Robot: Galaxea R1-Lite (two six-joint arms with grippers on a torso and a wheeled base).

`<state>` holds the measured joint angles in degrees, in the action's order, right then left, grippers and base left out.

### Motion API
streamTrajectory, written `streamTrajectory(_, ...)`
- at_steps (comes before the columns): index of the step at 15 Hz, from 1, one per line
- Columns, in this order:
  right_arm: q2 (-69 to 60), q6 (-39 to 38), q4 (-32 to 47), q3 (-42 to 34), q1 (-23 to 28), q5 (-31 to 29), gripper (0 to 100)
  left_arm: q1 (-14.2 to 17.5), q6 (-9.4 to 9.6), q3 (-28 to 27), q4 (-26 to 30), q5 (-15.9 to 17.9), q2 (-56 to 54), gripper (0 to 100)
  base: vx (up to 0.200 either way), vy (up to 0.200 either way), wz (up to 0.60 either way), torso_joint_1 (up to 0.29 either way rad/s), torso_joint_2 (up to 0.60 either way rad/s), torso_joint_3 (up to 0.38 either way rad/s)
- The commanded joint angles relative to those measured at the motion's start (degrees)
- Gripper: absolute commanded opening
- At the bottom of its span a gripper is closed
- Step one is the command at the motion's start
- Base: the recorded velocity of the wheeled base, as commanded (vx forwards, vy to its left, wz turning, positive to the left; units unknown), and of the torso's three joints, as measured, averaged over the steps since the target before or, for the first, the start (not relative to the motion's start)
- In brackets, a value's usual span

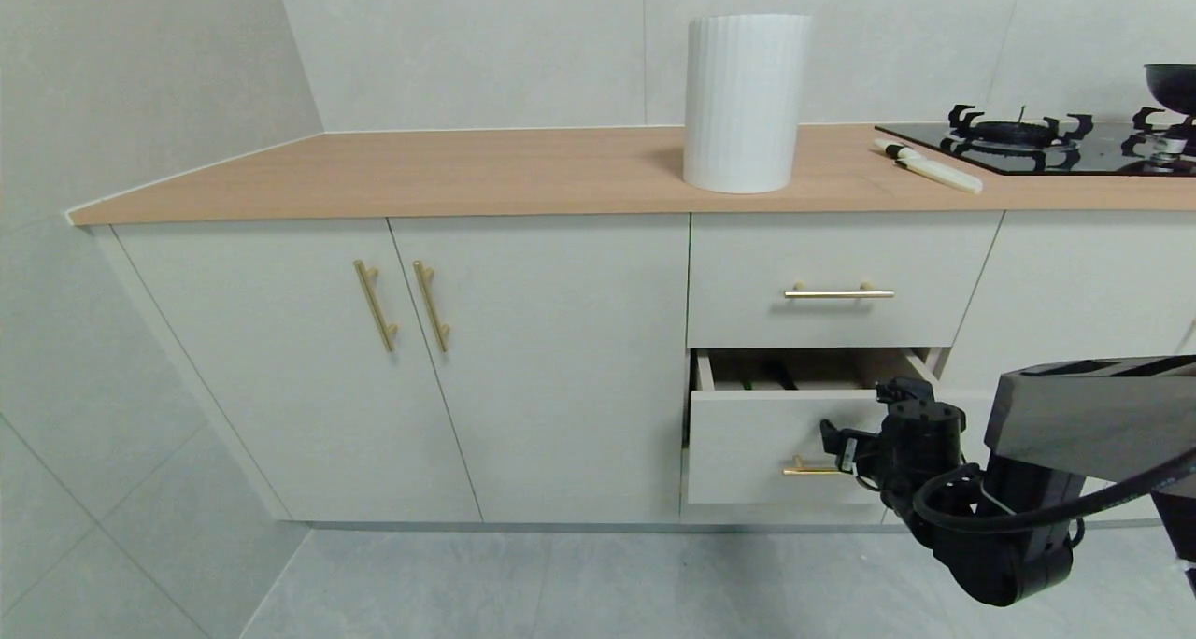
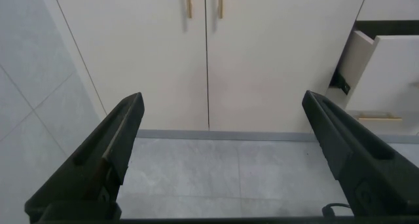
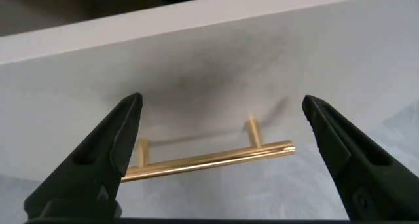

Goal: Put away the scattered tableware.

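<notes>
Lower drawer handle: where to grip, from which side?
Take the brass bar mid-span between its two posts, coming straight at the drawer front. It runs horizontal and stands off the panel, so the open right tool should likely close above and below it.

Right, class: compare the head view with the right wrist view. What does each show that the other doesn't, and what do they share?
Head view, not the wrist view: the wooden countertop with a white ribbed container, a stove, a closed upper drawer and two cabinet doors. Right wrist view, not the head view: both posts of the lower drawer's handle. Both: the partly open lower drawer and its gold handle.
</notes>
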<state>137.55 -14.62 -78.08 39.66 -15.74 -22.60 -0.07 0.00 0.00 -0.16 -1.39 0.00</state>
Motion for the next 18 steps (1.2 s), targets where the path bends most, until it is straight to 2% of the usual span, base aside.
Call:
streamTrajectory(1, 0.2, 0.1, 0.1, 2.0, 0.0, 0.1, 100, 0.0, 0.00, 0.0, 0.0, 0.0, 0.1, 100, 0.000, 0.000, 0.00, 0.000, 0.00, 0.000)
streamTrajectory(14, 8.6, 5.3, 0.9, 16.6, 1.2, -4.4, 100, 0.0, 0.00, 0.0, 0.0, 0.0, 0.1, 100, 0.000, 0.000, 0.00, 0.000, 0.00, 0.000)
streamTrajectory(18, 9.2, 5.3, 6.2, 23.3, 2.5, -4.5, 100, 0.0, 0.00, 0.0, 0.0, 0.0, 0.1, 100, 0.000, 0.000, 0.00, 0.000, 0.00, 0.000)
